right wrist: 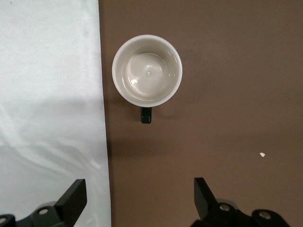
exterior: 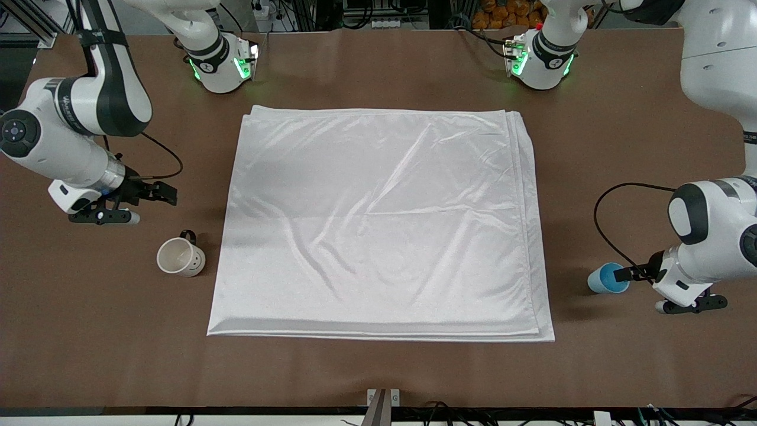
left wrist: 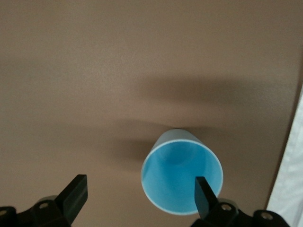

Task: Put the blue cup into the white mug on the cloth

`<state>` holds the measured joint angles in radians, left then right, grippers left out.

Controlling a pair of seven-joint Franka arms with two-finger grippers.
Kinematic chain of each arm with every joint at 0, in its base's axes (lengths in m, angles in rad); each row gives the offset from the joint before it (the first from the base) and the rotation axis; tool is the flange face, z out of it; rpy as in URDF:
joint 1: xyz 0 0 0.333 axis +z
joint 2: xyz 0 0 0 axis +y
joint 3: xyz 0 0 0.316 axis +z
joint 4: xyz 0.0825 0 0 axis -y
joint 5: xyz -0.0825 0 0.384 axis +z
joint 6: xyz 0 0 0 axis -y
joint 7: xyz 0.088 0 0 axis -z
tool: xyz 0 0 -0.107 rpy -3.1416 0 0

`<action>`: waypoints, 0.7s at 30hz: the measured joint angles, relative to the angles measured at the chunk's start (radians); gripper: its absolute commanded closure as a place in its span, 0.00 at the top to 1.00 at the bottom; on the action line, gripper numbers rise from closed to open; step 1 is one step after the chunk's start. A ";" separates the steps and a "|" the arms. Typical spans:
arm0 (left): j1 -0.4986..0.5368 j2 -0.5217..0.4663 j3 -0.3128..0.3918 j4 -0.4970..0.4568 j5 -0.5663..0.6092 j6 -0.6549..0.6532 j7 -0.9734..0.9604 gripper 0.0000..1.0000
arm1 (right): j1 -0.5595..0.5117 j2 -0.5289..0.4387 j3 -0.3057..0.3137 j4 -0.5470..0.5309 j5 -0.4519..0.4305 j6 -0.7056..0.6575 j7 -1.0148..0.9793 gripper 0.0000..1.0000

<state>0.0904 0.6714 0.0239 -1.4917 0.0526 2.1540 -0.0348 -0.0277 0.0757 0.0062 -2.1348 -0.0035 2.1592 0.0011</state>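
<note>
The blue cup (exterior: 608, 278) stands upright on the brown table, off the cloth toward the left arm's end. My left gripper (exterior: 624, 274) is open and low at the cup. In the left wrist view one finger (left wrist: 204, 194) lies over the open mouth of the blue cup (left wrist: 182, 172) and the other is out over bare table. The white mug (exterior: 180, 258) stands upright on the table beside the cloth (exterior: 378, 225), toward the right arm's end. My right gripper (exterior: 167, 194) is open and empty. It hovers over bare table next to the mug (right wrist: 147, 71), by the cloth's edge (right wrist: 47, 94).
The two arm bases (exterior: 222, 65) with green lights stand along the table's edge farthest from the front camera. A black cable (exterior: 609, 219) loops over the table by the left arm. A small camera mount (exterior: 383, 397) sits at the table's nearest edge.
</note>
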 measured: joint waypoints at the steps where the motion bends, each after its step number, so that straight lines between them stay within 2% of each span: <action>1: 0.001 0.006 0.000 0.000 0.001 0.010 0.000 1.00 | -0.003 0.006 0.000 -0.005 0.000 0.017 0.000 1.00; 20: 0.001 0.075 0.000 0.001 0.004 0.074 0.000 1.00 | -0.010 0.174 0.004 -0.040 0.000 0.291 0.000 0.99; 21: 0.001 0.079 0.000 0.001 0.004 0.080 0.000 0.92 | -0.010 0.182 0.005 -0.040 0.000 0.303 0.000 0.99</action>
<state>0.0911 0.7506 0.0237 -1.4912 0.0568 2.2339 -0.0347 -0.0379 0.2577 0.0108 -2.1746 -0.0035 2.4617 0.0011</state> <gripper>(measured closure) 0.000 0.000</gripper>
